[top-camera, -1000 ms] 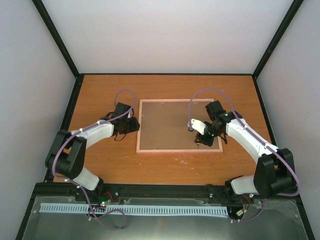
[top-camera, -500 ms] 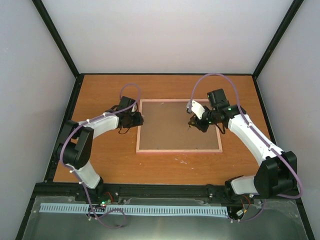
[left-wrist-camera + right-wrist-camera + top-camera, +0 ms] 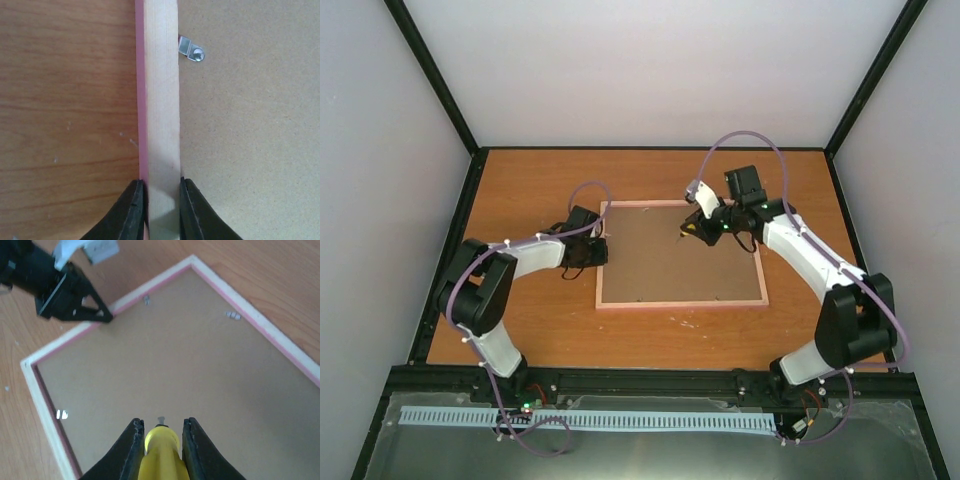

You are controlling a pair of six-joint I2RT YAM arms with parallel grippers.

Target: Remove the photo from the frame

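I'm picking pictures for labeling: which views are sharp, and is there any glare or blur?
Left wrist: sharp, grain on the frame and the metal clip crisp, no glare. Right wrist: soft throughout, the left hand and yellow tool blurred. Top external: even light, no harsh shadows, small detail lost.

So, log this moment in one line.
frame: face down | left gripper: grips frame | right gripper: holds yellow tool above backing board | photo: hidden

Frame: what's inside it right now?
The frame lies back-up. A brown backing board fills it, held by small metal clips. The photo isn't visible; anything beneath the board is covered.
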